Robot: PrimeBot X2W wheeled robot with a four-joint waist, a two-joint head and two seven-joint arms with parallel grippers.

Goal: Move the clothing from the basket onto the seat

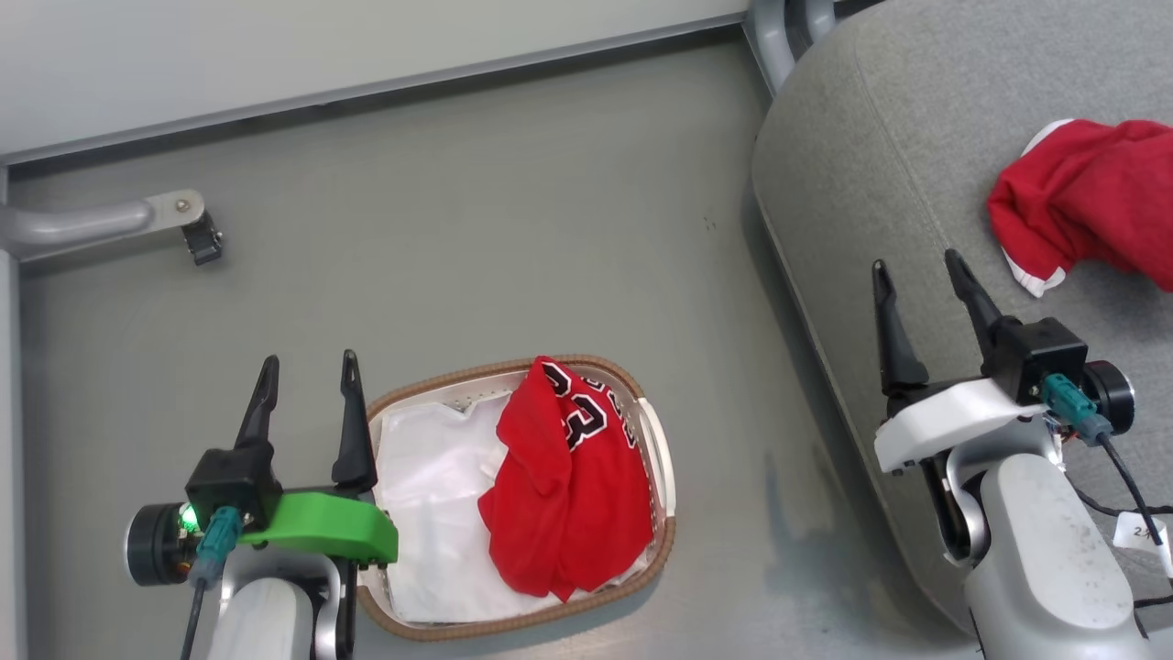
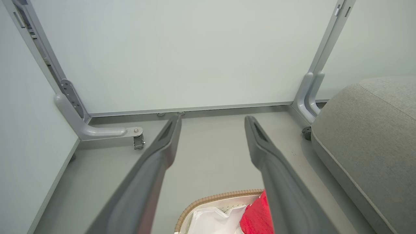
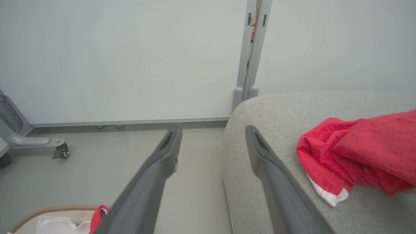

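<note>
Clothing (image 1: 573, 522) is found in two places in the head view: a red jersey (image 1: 550, 440) numbered 23 is draped in the basket (image 1: 663, 463) over a white sheet (image 1: 431, 495), and a second red garment (image 1: 1090, 206) is laid on the seat (image 1: 871, 183). The left hand (image 1: 310, 357) is held spread and empty at the basket's left rim, the right hand (image 1: 916, 259) likewise above the seat's edge. In the left wrist view, basket rim and jersey are seen below parted fingers (image 2: 146, 182). In the right wrist view, the red garment is shown lying on the seat.
</note>
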